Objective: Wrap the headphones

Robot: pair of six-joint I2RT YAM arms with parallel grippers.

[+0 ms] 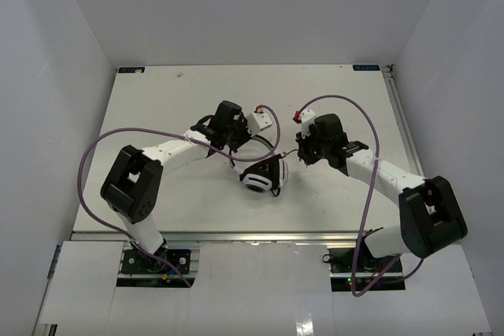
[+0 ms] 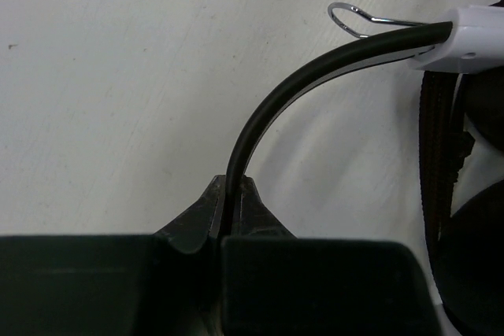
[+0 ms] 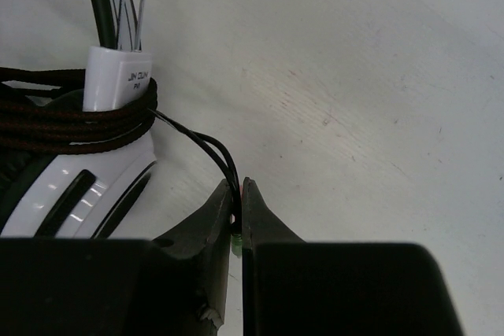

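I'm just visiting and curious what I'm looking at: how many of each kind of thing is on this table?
Robot arms: 2, left arm, right arm
Headphones: 1, headband in the left hand, cord in the right hand
Purple cables: 2, left cable, right cable
Total: 5

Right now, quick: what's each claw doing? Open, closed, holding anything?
Left claw: closed on the headband.
Right claw: closed on the thin black cord.
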